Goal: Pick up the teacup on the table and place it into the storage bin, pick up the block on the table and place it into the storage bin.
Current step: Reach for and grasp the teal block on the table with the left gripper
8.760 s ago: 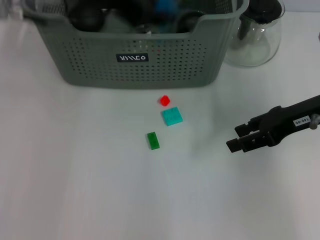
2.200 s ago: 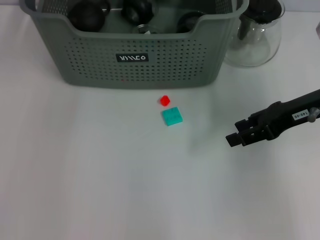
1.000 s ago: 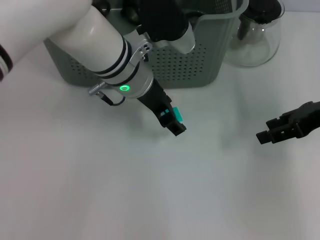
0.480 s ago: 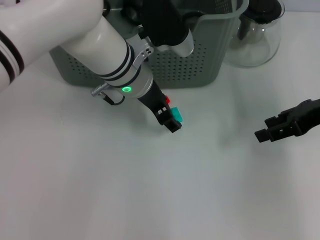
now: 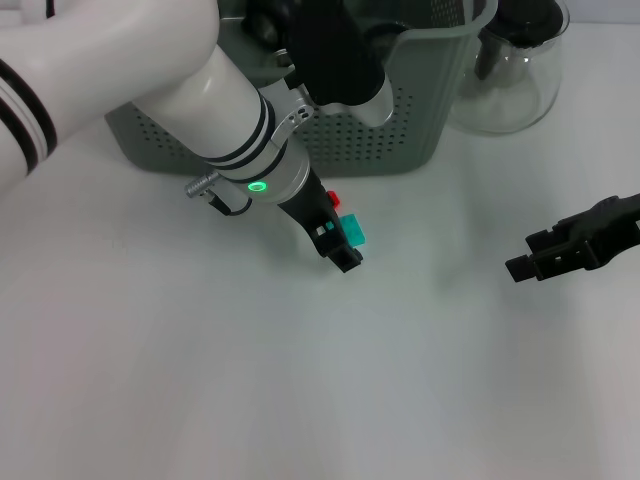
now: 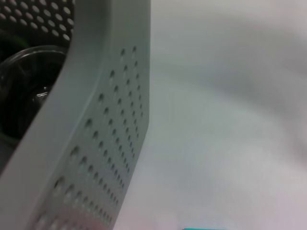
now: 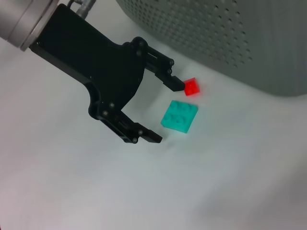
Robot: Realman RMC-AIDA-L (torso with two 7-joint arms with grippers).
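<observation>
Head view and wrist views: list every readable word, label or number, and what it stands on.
No text is readable in any view.
Storage bin: no label shows; the left arm covers its front.
Left arm: only a green ring light, no lettering.
Left end effector, open by the teal block and red block: unmarked.

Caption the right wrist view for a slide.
Left gripper open, straddling the teal block beside the red block, below the storage bin.

Matt perforated plastic storage bin [image 5: 400, 130], glossy plastic teal block [image 7: 179, 116], matt black left pincer [image 7: 165, 112].
</observation>
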